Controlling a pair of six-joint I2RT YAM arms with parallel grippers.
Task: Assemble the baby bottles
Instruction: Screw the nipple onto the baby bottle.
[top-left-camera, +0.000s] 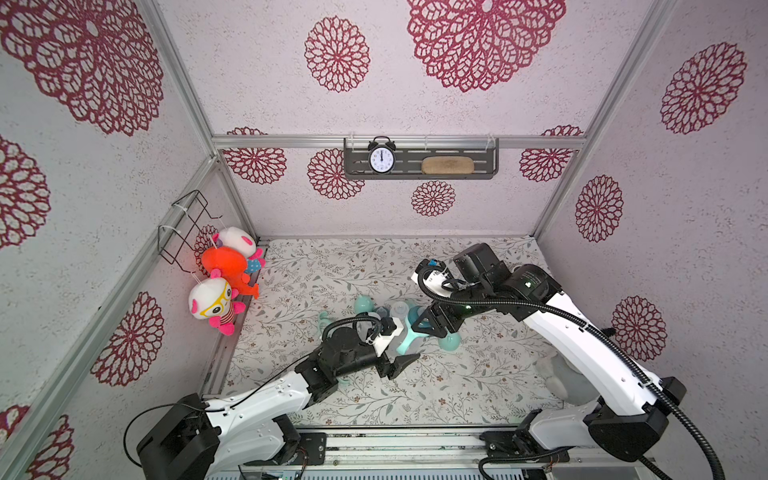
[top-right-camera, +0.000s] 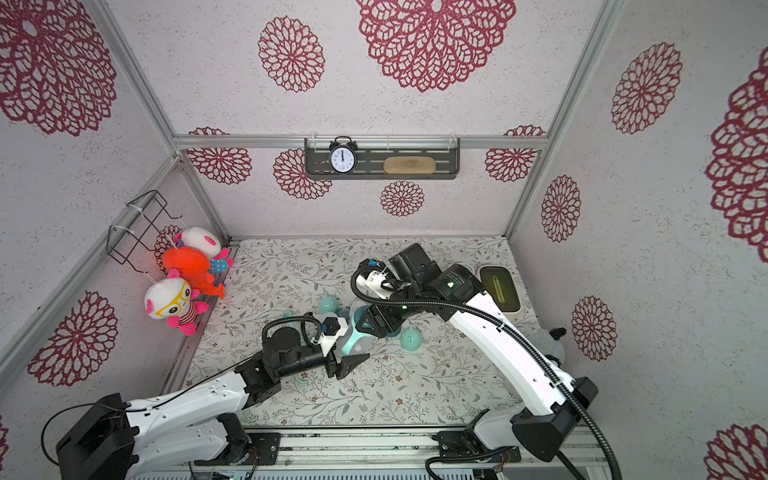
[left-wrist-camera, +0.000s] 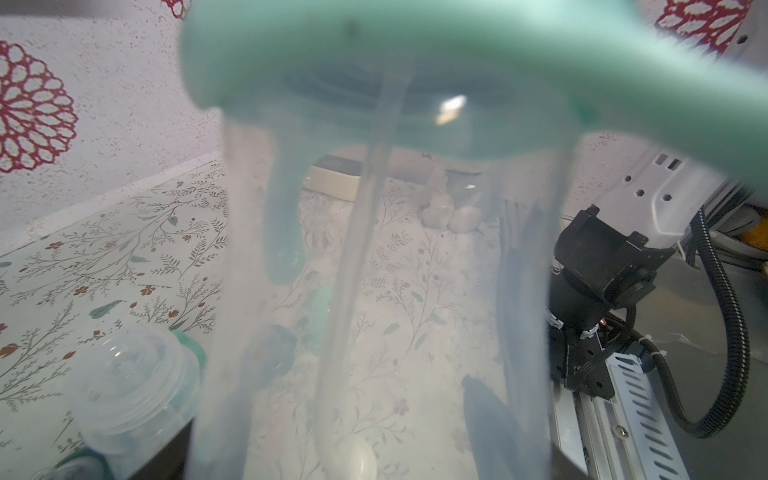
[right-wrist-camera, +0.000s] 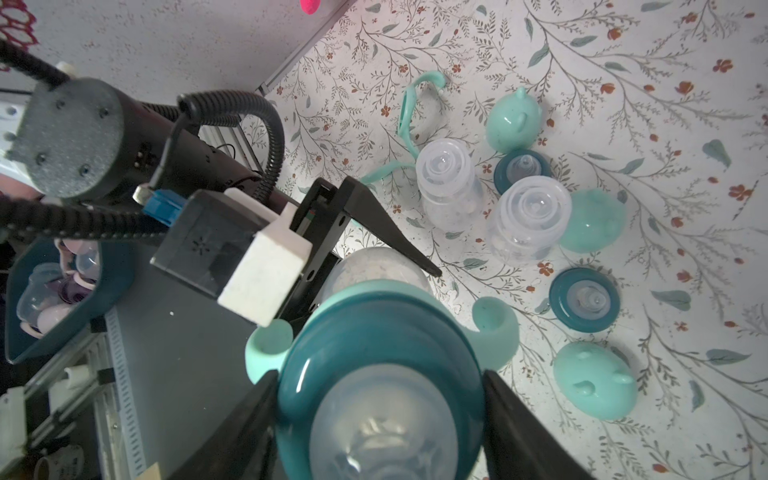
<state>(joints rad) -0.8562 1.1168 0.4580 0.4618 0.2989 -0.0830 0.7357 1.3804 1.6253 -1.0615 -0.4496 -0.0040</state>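
Centre of floral tabletop (top-left-camera: 415, 395): left jaws clamped on clear plastic baby bottle with mint-green curved handles (right-wrist-camera: 374, 266). Right jaws, reaching in from 3 o'clock side, sit either side of dark teal nipple collar (right-wrist-camera: 374, 345) on that bottle, tips at its rim. Firm clamp or not, cannot tell. Just beyond, toward 12 o'clock:
- two upright clear bottles (right-wrist-camera: 446, 183) (right-wrist-camera: 528, 216)
- two loose teal collars (right-wrist-camera: 523, 166) (right-wrist-camera: 584, 299)
- mint domed eared caps (right-wrist-camera: 513, 120) (right-wrist-camera: 594, 220)
- loose mint handle piece (right-wrist-camera: 409, 120)

Third cap (top-left-camera: 451, 341) at 3 o'clock. Far wall, 12 o'clock: black alarm clock (top-left-camera: 381, 159) on grey shelf (top-left-camera: 486, 160).
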